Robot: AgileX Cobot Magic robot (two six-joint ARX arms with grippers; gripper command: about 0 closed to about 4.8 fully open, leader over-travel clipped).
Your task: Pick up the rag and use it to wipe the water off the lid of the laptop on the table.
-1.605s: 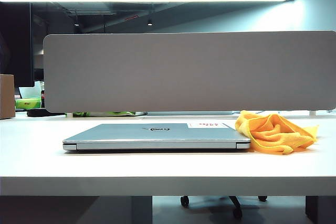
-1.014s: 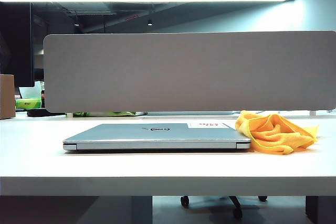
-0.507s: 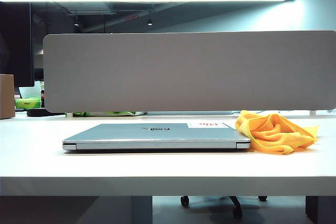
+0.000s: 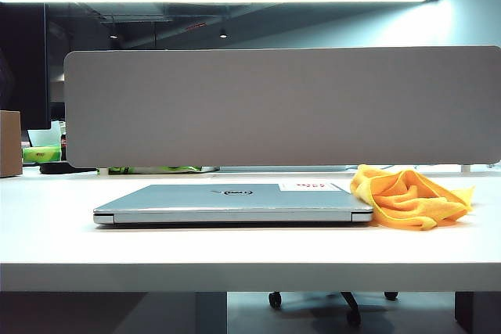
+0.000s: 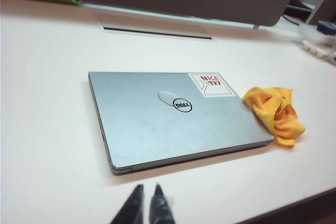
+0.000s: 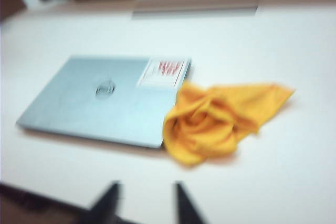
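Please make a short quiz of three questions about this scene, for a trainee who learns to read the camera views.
1. True or false: the rag lies on top of the lid of the laptop.
2. Which gripper has its jaws set visibly apart? A) the left gripper B) the right gripper
3. In the exterior view, on which side of the laptop does the rag lie on the table?

Key
1. False. It lies on the table beside the laptop, against the corner near the white sticker.
2. B. The left jaws are nearly together. Both grippers hang over the near table edge and hold nothing.
3. On the right.
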